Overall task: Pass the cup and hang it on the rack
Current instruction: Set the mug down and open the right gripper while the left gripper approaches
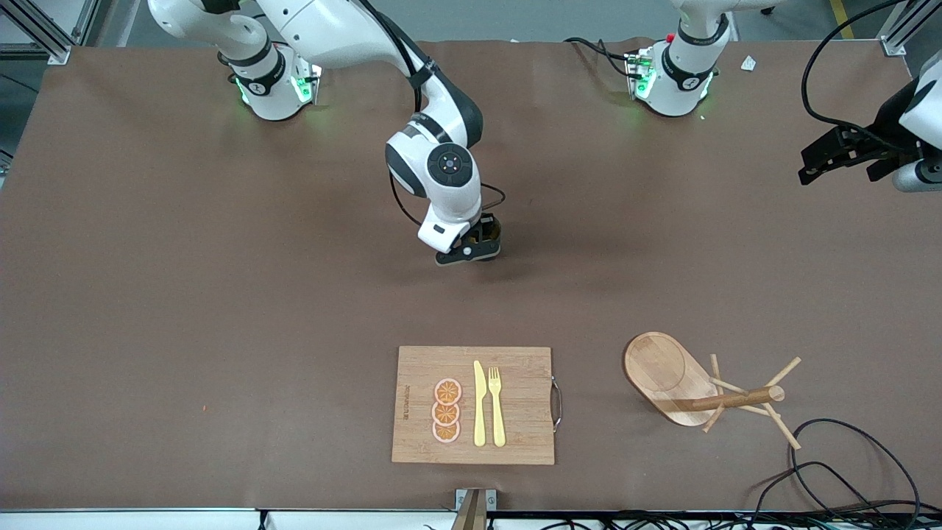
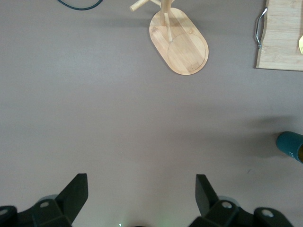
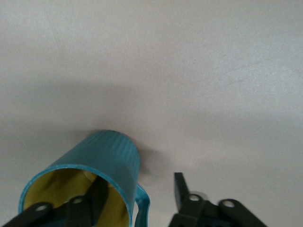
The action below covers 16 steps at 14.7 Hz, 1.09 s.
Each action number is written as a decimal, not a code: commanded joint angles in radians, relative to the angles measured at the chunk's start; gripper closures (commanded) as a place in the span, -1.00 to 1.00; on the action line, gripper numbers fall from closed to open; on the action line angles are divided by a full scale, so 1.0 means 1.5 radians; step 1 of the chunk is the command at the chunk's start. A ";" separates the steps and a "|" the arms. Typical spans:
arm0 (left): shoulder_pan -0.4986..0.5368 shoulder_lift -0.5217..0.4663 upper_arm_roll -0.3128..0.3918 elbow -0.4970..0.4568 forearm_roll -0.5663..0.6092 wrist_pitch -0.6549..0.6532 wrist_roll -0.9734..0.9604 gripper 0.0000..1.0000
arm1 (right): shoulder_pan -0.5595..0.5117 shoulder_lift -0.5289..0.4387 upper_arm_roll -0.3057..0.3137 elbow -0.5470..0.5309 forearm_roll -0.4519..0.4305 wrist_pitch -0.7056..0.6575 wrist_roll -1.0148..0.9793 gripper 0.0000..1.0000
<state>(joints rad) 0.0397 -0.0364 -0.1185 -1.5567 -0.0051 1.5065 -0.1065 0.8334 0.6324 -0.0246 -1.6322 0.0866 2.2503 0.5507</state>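
The teal ribbed cup stands upright on the brown table near its middle, and its yellow inside shows in the right wrist view. My right gripper is low over it and open. One finger sits inside the cup and the other stands outside, apart from the handle. The wooden rack stands nearer the front camera, toward the left arm's end. My left gripper hangs open and empty over that end of the table. An edge of the cup shows in its view.
A bamboo cutting board with a yellow knife, a fork and orange slices lies near the front edge, beside the rack. Black cables loop by the rack at the table's front corner.
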 commanded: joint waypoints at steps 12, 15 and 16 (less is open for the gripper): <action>-0.031 0.109 -0.165 0.050 0.001 0.070 -0.317 -1.00 | -0.207 -0.179 0.000 0.000 -0.005 -0.249 -0.171 -1.00; -0.076 0.132 -0.175 0.050 0.011 0.101 -0.391 -1.00 | -0.278 -0.186 -0.001 0.006 -0.014 -0.312 -0.251 -1.00; -0.095 0.136 -0.175 0.050 0.028 0.105 -0.417 -1.00 | -0.295 -0.188 -0.002 0.006 -0.023 -0.315 -0.282 -1.00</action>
<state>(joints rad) -0.0601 0.1443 -0.3776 -1.5148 0.0002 1.6610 -0.6652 0.4466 0.3720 -0.0453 -1.6045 0.0767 1.7971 0.1962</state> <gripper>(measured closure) 0.000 0.000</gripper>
